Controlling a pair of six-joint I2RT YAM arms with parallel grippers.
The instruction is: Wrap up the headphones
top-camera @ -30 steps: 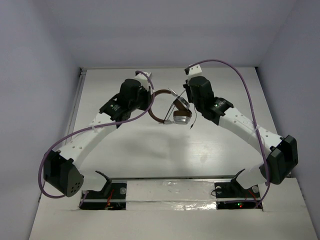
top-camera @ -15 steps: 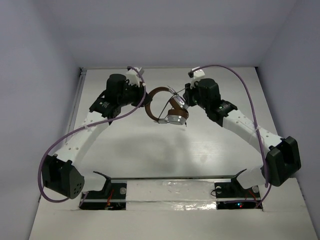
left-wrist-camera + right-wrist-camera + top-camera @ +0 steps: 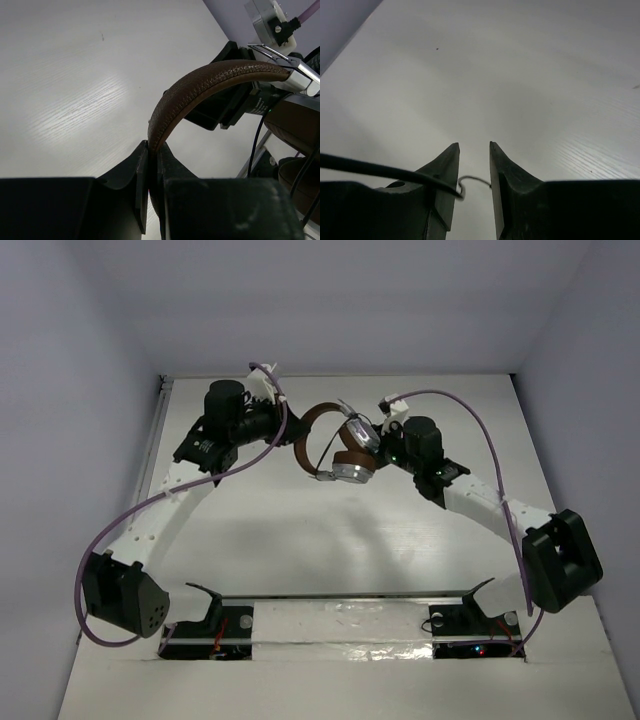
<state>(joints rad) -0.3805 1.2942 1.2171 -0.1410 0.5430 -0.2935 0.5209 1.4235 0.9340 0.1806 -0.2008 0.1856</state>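
The headphones (image 3: 322, 418) hang above the back middle of the table, brown headband up and silver earcups (image 3: 350, 472) below. My left gripper (image 3: 291, 432) is shut on the headband (image 3: 200, 85), which arches up to the right from my jaws (image 3: 152, 147). An earcup (image 3: 295, 120) and the thin dark cord (image 3: 257, 135) show at the right edge of the left wrist view. My right gripper (image 3: 381, 446) is just right of the earcups. Its jaws (image 3: 474, 146) stand apart, and the cord (image 3: 370, 167) runs past the left finger and curls loosely between them, unclamped.
Purple robot cables (image 3: 480, 405) arc over both arms. The white table (image 3: 330, 530) is walled at the back and both sides, with a rail (image 3: 155, 440) along its left edge. The arm bases (image 3: 340, 625) sit along the near edge.
My right gripper has opened, and the cord now lies loose between its jaws. The left arm has risen with the headband, lifting the headphones. The right arm has lowered.
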